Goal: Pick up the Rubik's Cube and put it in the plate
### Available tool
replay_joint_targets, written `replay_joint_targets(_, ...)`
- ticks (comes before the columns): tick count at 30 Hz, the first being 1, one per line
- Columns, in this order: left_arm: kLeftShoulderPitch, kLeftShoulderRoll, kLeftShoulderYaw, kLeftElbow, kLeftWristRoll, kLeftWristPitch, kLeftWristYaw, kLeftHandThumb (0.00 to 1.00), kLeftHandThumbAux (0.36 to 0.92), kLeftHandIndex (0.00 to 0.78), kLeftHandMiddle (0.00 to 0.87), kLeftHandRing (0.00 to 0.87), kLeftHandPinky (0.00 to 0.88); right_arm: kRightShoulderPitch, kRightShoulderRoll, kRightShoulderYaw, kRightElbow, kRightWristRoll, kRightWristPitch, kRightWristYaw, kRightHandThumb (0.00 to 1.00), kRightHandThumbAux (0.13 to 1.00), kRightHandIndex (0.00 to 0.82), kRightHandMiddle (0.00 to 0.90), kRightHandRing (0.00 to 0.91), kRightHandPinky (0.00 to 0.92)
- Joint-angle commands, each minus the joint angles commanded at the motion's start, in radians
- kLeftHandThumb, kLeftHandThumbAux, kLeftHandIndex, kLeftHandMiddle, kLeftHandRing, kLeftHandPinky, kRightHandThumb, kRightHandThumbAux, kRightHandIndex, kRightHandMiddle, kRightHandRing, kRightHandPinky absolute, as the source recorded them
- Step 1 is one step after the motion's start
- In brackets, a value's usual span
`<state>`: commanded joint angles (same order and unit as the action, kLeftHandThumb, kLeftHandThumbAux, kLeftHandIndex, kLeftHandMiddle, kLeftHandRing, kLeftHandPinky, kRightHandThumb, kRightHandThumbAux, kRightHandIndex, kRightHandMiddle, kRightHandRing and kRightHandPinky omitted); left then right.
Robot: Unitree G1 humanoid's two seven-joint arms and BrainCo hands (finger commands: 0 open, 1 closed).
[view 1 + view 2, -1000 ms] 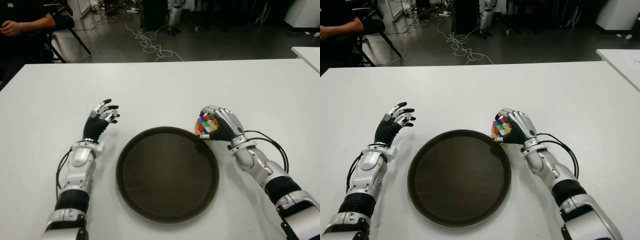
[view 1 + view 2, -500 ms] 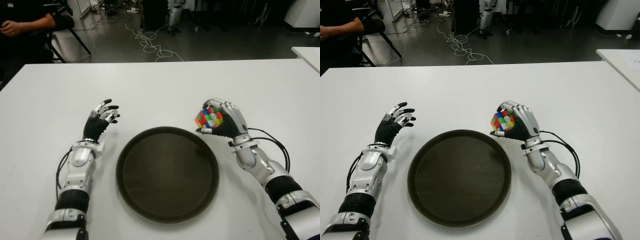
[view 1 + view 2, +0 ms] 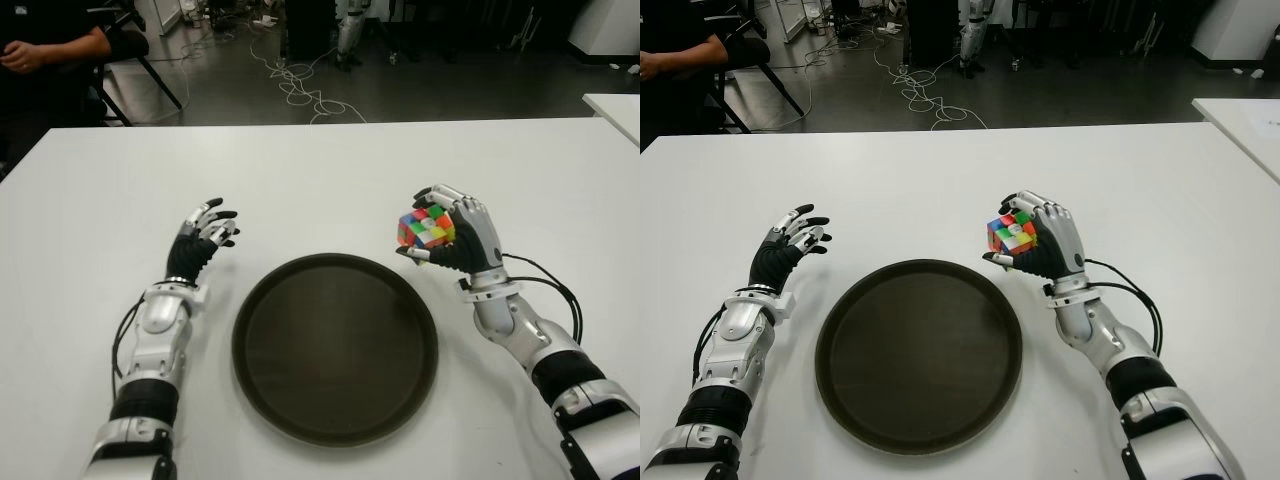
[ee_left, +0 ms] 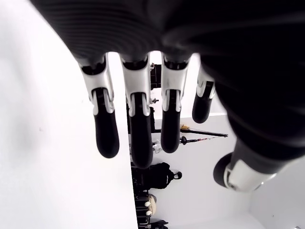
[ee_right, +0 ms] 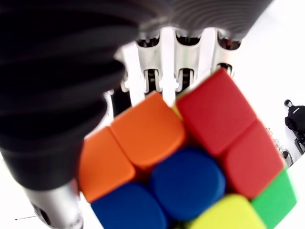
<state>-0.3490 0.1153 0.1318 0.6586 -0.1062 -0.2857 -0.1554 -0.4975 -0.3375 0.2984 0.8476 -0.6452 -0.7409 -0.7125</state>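
My right hand [image 3: 445, 232] is shut on the Rubik's Cube [image 3: 423, 228], a scrambled cube of bright colours, and holds it in the air just past the far right rim of the plate [image 3: 334, 345]. The right wrist view is filled by the Rubik's Cube [image 5: 190, 171], with fingers [image 5: 183, 52] curled behind it. The plate is round, dark brown and has nothing in it. On the left of the plate my left hand [image 3: 205, 233] shows with fingers [image 4: 136, 124] spread, holding nothing.
The white table [image 3: 320, 170] spreads wide around the plate. A seated person [image 3: 50, 45] is beyond the table's far left corner, by a chair. Cables [image 3: 300, 85] lie on the dark floor behind. Another white table's corner [image 3: 615, 105] shows at the far right.
My right hand has lifted the Rubik's Cube up off the table beside the plate's rim and turned it a little to the right. The left hand has stayed still.
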Motion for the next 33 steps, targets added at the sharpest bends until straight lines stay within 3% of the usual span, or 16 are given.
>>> replay_joint_targets(10,-0.002,0.000,0.000,0.004,-0.002,-0.006,-0.006,0.630,0.619,0.174,0.300,0.367,0.409,0.001,-0.002,-0.006,-0.014,-0.006,-0.002,-0.025,0.000,0.823,0.557,0.752,0.775,0.772)
replay_joint_targets(18,-0.001,-0.002,-0.002,0.007,0.005,-0.025,0.002,0.633,0.622,0.182,0.300,0.353,0.395,0.002,-0.009,-0.016,-0.026,-0.011,-0.047,-0.069,0.000,0.837,0.558,0.755,0.779,0.775)
replay_joint_targets(33,-0.001,-0.001,0.001,0.011,0.001,-0.023,0.000,0.632,0.626,0.177,0.300,0.355,0.399,0.001,0.016,-0.037,-0.005,0.010,-0.131,-0.073,0.010,0.840,0.555,0.772,0.800,0.789)
